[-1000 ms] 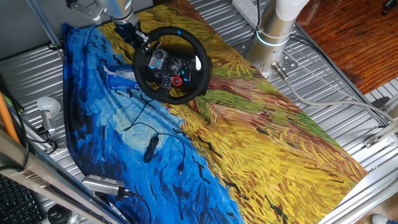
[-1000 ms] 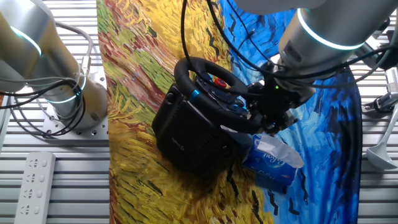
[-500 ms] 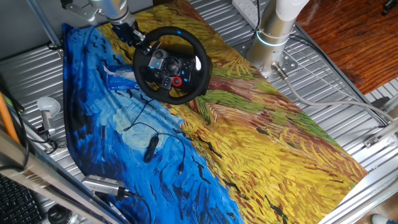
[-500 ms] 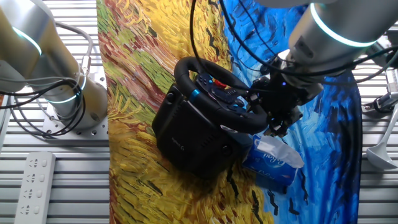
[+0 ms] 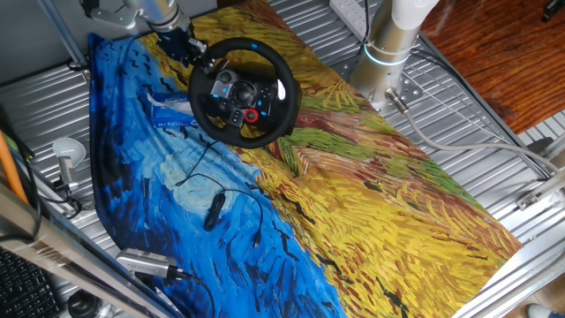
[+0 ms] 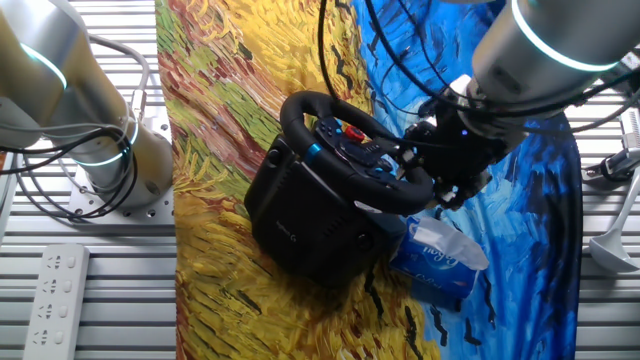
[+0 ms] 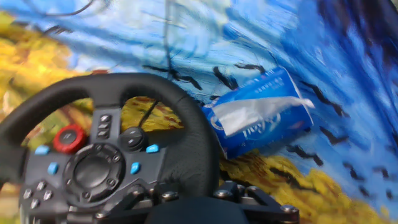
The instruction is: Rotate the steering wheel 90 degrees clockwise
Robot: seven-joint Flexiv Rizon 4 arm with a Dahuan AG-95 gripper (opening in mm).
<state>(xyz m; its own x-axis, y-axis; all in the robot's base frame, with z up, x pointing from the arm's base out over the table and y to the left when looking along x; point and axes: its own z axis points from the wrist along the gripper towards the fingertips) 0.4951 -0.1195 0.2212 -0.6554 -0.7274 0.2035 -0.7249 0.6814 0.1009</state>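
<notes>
The black steering wheel (image 5: 240, 92) stands on its base at the back of the painted cloth, with its red knob at the lower right of the hub. It also shows in the other fixed view (image 6: 345, 150) and fills the lower left of the hand view (image 7: 93, 162). My gripper (image 5: 194, 53) is at the wheel's upper-left rim, also seen in the other fixed view (image 6: 435, 188). In the hand view the rim runs down between the jaws at the bottom edge. The jaws look spread on either side of the rim, and the fingertips are hidden.
A blue tissue pack (image 5: 172, 113) lies beside the wheel under my arm, also in the hand view (image 7: 261, 115). A small black cabled device (image 5: 214, 210) lies on the blue cloth. A second arm's base (image 5: 388, 53) stands at the back right. A power strip (image 6: 55, 290) lies beside it.
My arm and gripper have shifted slightly outward from the wheel, up and to the left in one fixed view. The wheel and its red knob have not turned.
</notes>
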